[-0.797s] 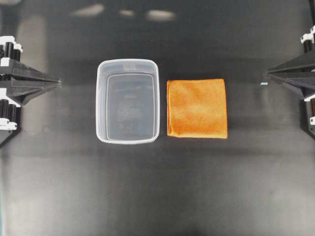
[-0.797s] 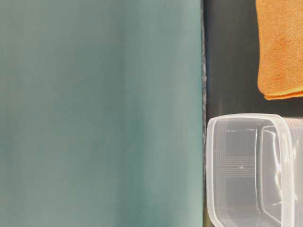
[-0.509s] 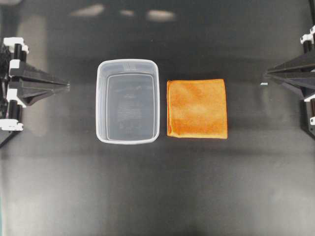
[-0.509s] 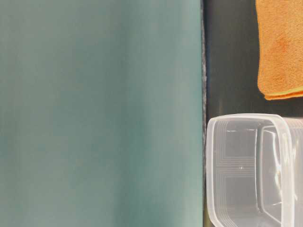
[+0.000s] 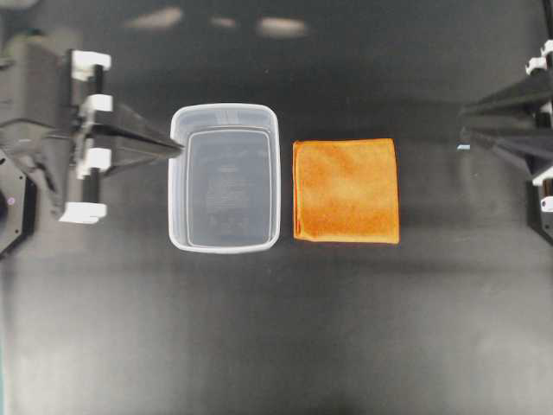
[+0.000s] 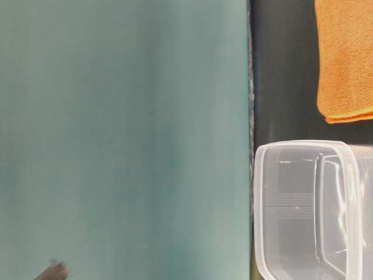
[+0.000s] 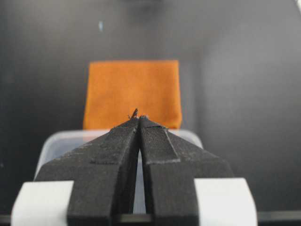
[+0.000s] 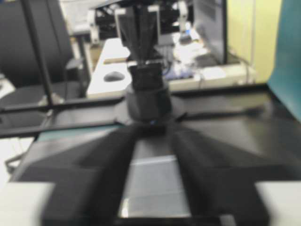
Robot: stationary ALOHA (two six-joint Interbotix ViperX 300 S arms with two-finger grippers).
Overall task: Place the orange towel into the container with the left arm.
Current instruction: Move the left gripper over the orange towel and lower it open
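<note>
The orange towel lies flat on the black table, just right of the container, an empty clear tub. My left gripper is shut and empty, and its tip is over the tub's left rim. In the left wrist view the shut tips point across the tub's rim at the towel. My right gripper is at the far right, well clear of the towel. In the blurred right wrist view its jaws stand slightly apart and hold nothing.
The table-level view shows the tub, a towel edge, a teal wall and a blurred dark tip at the bottom left. Black table surrounds the objects.
My left arm has swung in to the right, from the table's left edge to the tub's left rim. My right gripper has shifted slightly and looks wider at the tip. Towel and tub have not moved.
</note>
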